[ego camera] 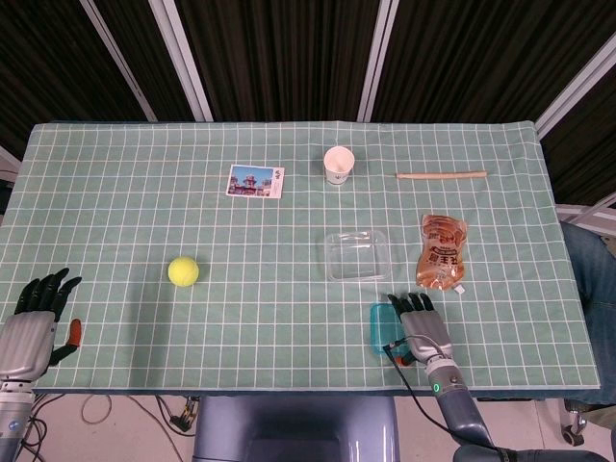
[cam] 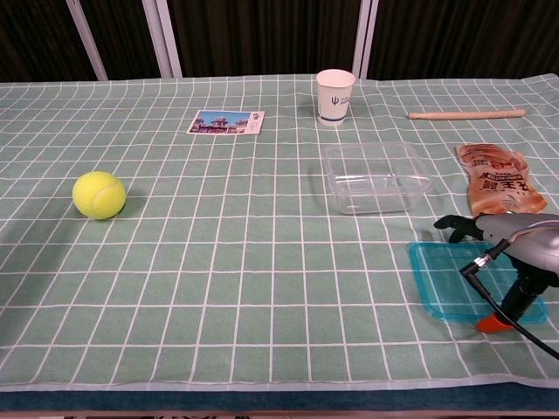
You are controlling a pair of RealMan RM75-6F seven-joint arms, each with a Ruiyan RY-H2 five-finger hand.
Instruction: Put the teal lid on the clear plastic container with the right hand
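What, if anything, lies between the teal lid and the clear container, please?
Nothing: in the chest view only bare checked cloth separates the lid from the container. The head view shows the same gap.

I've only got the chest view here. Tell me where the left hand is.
Observer: The head view shows the left hand over the near left corner of the table, fingers spread, holding nothing.
Operator: Now describe the right hand over the lid, from above.
Observer: From above, the right hand covers the right part of the teal lid; only a left strip shows.
Operator: Report anything beyond the table's right side.
Observer: A person's leg in jeans shows just past that edge.
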